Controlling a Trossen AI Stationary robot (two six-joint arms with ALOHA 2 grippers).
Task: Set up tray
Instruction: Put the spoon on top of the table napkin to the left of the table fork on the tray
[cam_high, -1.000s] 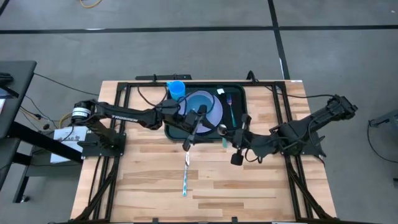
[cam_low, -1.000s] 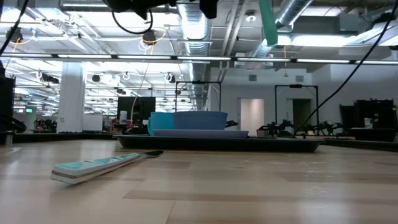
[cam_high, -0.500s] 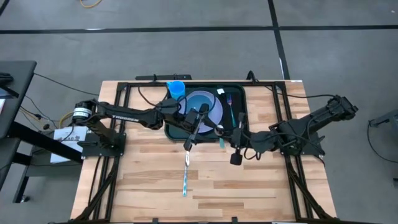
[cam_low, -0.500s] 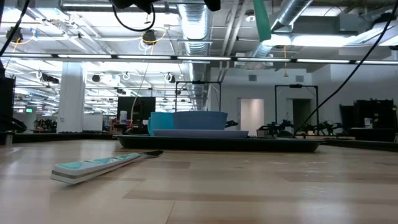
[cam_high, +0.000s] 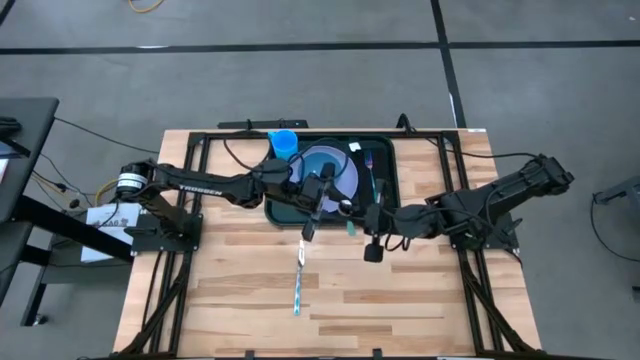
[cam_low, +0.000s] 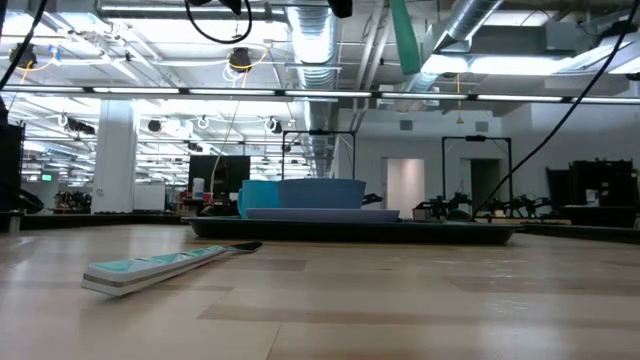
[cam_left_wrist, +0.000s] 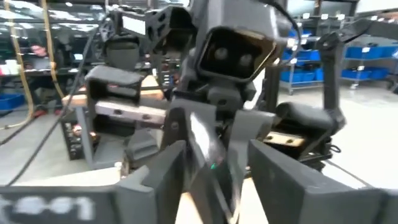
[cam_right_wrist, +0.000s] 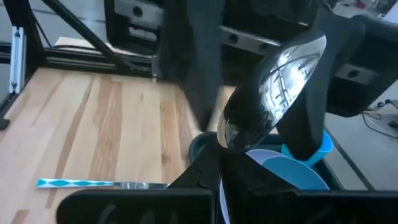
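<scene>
The tray (cam_high: 382, 180) sits at the counter's (cam_high: 240, 290) far middle, carrying a lavender plate (cam_high: 338, 165), a blue cup (cam_high: 284, 143) and a fork (cam_high: 369, 172). Both arms reach inward and meet at its near edge. The right gripper (cam_high: 352, 208) is clamped on a spoon (cam_right_wrist: 273, 93) — bowl up. The left gripper (cam_high: 318, 200) faces it, fingers (cam_left_wrist: 158, 171) apart around the spoon. 1 knife (cam_high: 298, 280) lies nearer on the counter.
</scene>
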